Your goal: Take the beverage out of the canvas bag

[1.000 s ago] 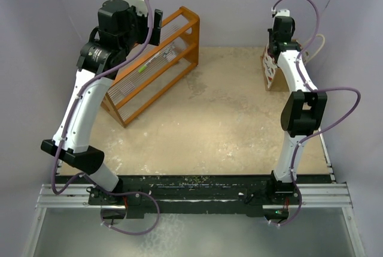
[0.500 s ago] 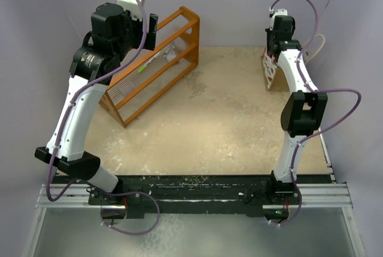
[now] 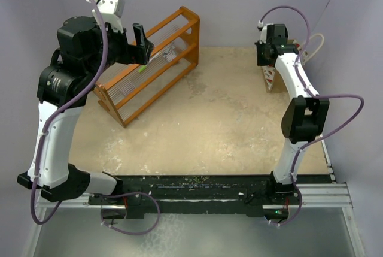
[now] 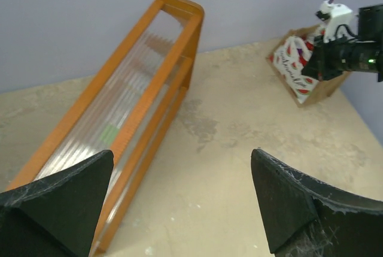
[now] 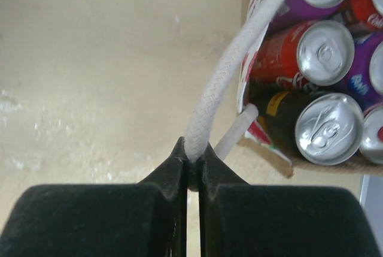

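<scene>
While the rack (image 3: 161, 68) stands at 11 o'clock with the left gripper (image 4: 181, 164) spread and empty nearby, the bag (image 4: 293, 68) sits at 2 o'clock, cans (image 5: 326, 52) inside — right gripper (image 5: 191, 162) pinching its handle (image 5: 228, 59). Risk — a hard pull tips the bag, spilling cans.

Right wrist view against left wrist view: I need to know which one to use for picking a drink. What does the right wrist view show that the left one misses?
Only the right wrist view: the drink cans standing inside the canvas bag, tops up, and the right claw shut on the bag's white rope handle. Only the left wrist view: the orange wooden rack and the left claw, open. Both: the bag's red-marked white panel and the tan table.
</scene>
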